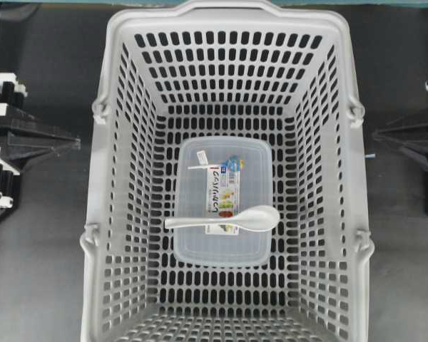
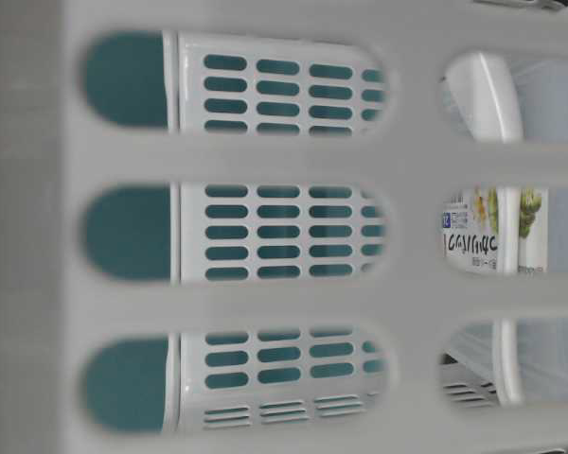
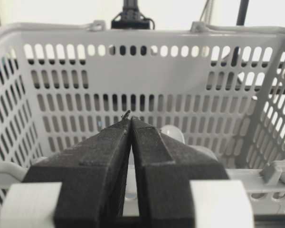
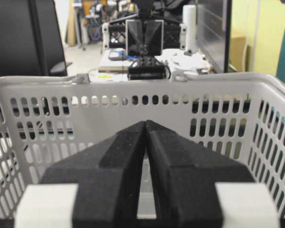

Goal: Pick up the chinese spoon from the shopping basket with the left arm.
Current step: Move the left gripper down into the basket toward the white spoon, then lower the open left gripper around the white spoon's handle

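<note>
- Not started: left gripper [image 3: 130,121] closed, empty, outside shopping basket [image 1: 114,43]; right gripper [image 4: 145,124] closed too.
- Next: open, reach over the rim to chinese spoon [image 1: 225,220] on container lid [image 1: 200,246].

Clear lidded container [image 1: 224,201] with colourful label [image 1: 227,194] lies flat, well ahead of and below both sets of fingers. Dark tabletop [image 1: 39,242] underneath.

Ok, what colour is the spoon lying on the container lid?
Glossy white chinese spoon, clearest in the overhead view, on the clear lidded container inside the light-grey shopping basket.
</note>
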Robot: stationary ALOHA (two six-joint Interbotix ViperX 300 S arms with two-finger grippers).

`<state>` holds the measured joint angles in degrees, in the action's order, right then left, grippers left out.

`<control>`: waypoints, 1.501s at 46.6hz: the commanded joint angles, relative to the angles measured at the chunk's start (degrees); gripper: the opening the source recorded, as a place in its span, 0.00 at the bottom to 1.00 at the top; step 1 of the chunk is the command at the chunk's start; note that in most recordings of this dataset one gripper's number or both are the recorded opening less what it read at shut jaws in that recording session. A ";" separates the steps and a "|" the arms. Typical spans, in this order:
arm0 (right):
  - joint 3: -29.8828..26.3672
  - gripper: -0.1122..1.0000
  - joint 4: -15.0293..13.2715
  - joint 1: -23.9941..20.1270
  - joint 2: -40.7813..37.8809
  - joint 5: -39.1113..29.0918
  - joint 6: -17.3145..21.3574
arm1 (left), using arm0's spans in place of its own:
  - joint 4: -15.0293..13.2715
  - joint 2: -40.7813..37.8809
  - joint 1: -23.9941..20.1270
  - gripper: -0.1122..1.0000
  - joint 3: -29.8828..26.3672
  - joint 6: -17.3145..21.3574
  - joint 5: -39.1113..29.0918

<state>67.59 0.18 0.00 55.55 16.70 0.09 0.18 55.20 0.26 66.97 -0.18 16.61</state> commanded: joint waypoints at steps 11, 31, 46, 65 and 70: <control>-0.62 0.10 0.35 -0.09 -0.26 -0.88 0.53 | 2.29 -9.32 2.11 0.10 -14.33 -1.23 -18.81; -0.70 0.10 0.35 -0.18 0.44 -4.04 5.01 | 2.29 -24.52 6.42 0.10 -33.49 -2.20 -40.52; -0.79 0.63 0.44 -0.18 0.53 -4.31 4.92 | 2.29 -40.61 7.38 0.10 -46.85 -3.43 -54.49; -0.62 0.73 0.44 -0.18 0.62 -4.31 4.92 | 2.29 -54.40 7.91 0.59 -56.43 -7.29 -59.85; -0.62 0.73 0.44 -0.18 0.62 -4.31 4.92 | 2.29 -57.66 7.91 0.84 -58.01 -8.70 -60.38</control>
<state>67.59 0.44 -0.09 56.43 12.04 5.10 2.29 -1.14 8.00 11.07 -8.26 -43.68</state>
